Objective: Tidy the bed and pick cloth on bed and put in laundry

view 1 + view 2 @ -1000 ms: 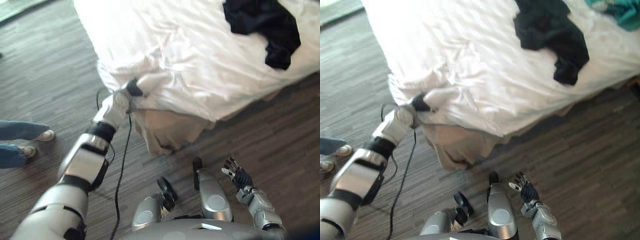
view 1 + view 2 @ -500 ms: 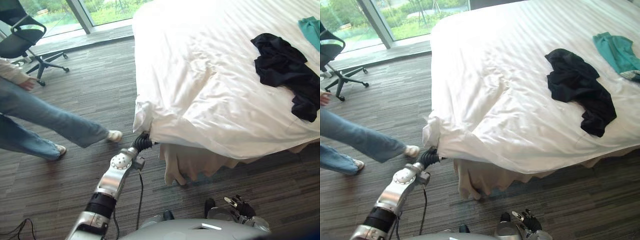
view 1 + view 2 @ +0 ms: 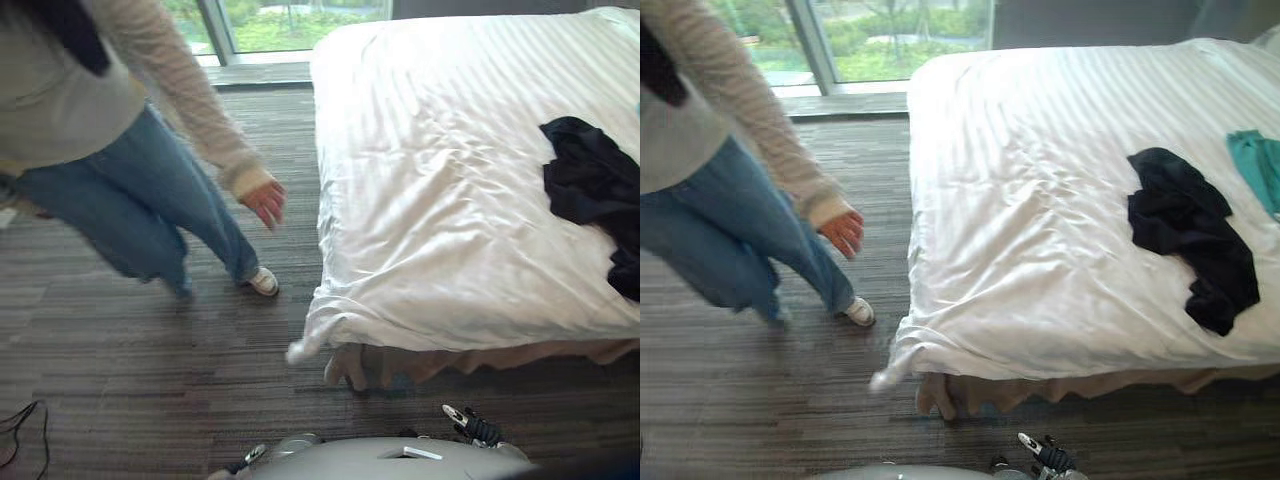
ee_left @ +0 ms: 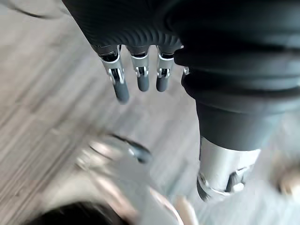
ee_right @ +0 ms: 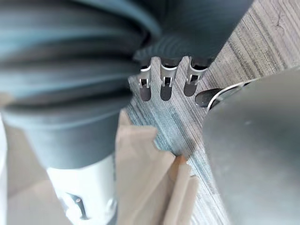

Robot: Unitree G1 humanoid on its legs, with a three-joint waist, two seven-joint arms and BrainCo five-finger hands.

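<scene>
Black cloth [image 3: 1188, 232], crumpled, lies on the white bed [image 3: 1040, 150], toward its right side. Left hand [image 4: 142, 77] and right hand [image 5: 164, 84] hang over the floor [image 3: 150, 380], fingers straight, apart and empty, well clear of the cloth.

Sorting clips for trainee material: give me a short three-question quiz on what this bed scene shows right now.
1. True or false: the black cloth lies on the white duvet.
2. What stands on the floor beside the bed? A) a person B) a laundry basket C) a dog
3. What does the left hand hold?
Key: 1 true; 2 A; 3 nothing, its fingers are straight.
</scene>
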